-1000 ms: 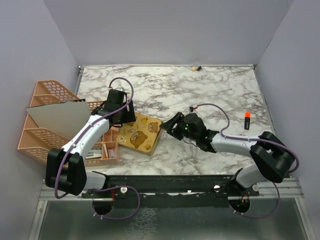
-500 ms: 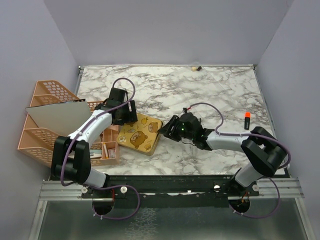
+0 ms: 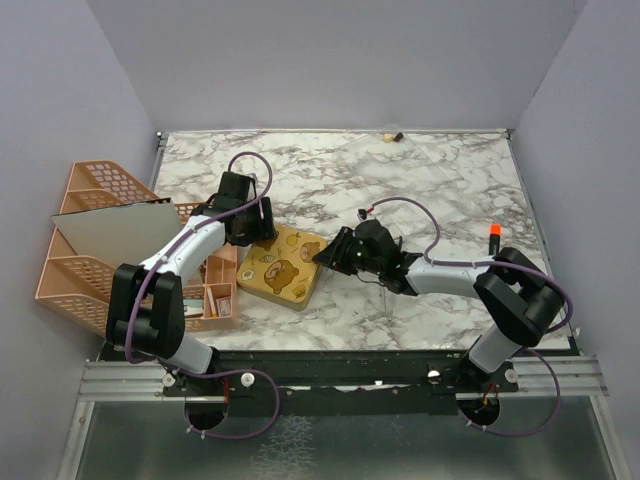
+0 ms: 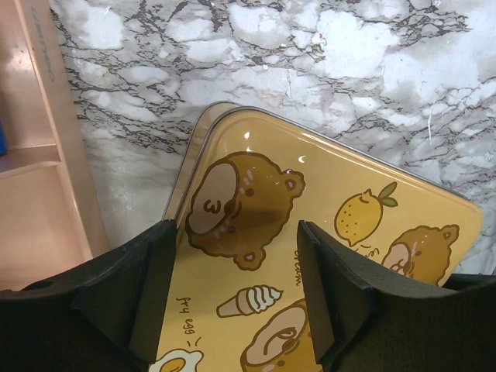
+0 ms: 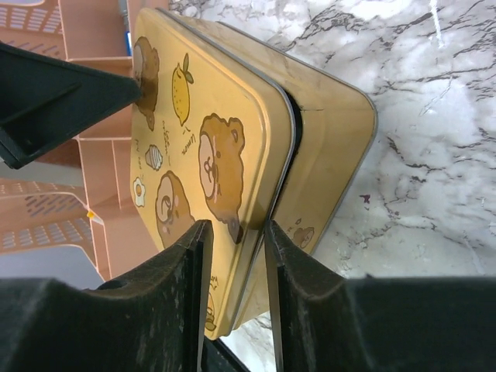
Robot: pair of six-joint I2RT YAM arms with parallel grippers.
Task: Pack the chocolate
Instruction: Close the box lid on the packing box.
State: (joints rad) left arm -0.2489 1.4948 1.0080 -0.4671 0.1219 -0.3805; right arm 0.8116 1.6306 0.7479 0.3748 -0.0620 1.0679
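Note:
The yellow lid [image 3: 283, 268] with bear pictures sits slightly askew on the golden-brown square tin [image 5: 333, 132], with a dark gap at the seam. No chocolate shows; the lid covers the tin's inside. My right gripper [image 3: 330, 255] is at the tin's right edge. In the right wrist view it [image 5: 232, 287] is still closing on the lid's rim [image 5: 275, 155], one finger on the printed top and the other at the seam. My left gripper [image 3: 255, 228] hovers over the tin's far-left corner. In the left wrist view it [image 4: 236, 302] is open above the lid [image 4: 310, 209], touching nothing.
Peach plastic organiser baskets [image 3: 95, 270] and a compartment tray [image 3: 215, 295] stand just left of the tin, with a grey board [image 3: 115, 232] lying on them. An orange marker [image 3: 494, 240] lies at the right. Two small bits [image 3: 391, 135], cream and dark, lie at the far edge.
My right gripper slid left up to the tin and its jaws closed in on the lid's rim. My left gripper's jaws narrowed a little over the far-left corner.

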